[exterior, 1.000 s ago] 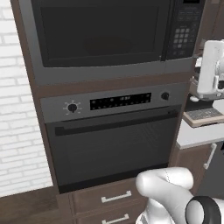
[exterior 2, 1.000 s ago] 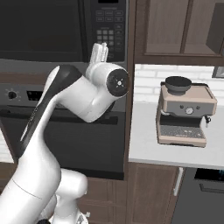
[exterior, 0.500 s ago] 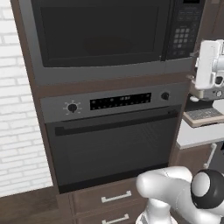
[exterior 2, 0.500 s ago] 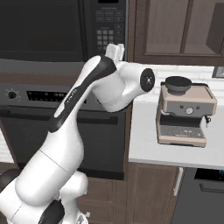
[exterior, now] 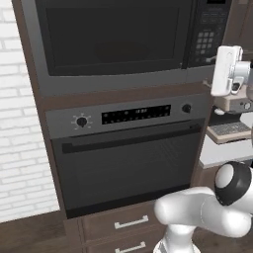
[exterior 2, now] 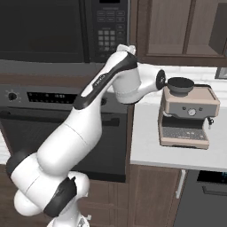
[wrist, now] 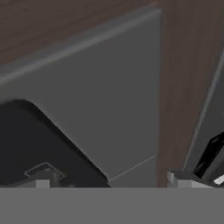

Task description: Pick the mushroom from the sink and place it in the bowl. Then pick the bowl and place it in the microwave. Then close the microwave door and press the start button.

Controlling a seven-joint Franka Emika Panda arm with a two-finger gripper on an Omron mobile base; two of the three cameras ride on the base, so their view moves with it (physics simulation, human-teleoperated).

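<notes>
Gripper [exterior: 232, 86] is hovering up by the lower right corner of the microwave [exterior: 123, 44], right beside the keypad panel [exterior: 206, 34], and I cannot tell from here whether its fingers are apart or together. In the hand view the two dark tips are poking up at the bottom edge with nothing visibly between them, and they are facing a grey metal corner against dark brown wood. From the right base view the hand is tucked behind the white forearm [exterior 2: 111, 75], which is reaching up and across the front of the cabinet toward the keypad.

The microwave door [exterior: 111, 37] is sitting shut, its dark glass window flush with the grey frame. Whatever is inside is hidden behind that glass, so the bowl and the mushroom are not something I can make out.

Just under the microwave, the oven [exterior: 128, 153] is showing its display strip, a knob at each end and a long bar handle across its dark door. Two drawers [exterior: 116, 225] are sitting below it. To the right, a tan espresso machine [exterior 2: 186, 115] is standing on the pale counter [exterior 2: 146, 142], near the arm's elbow but apart from it. White brick wall [exterior: 22, 148] is running down the far left.
</notes>
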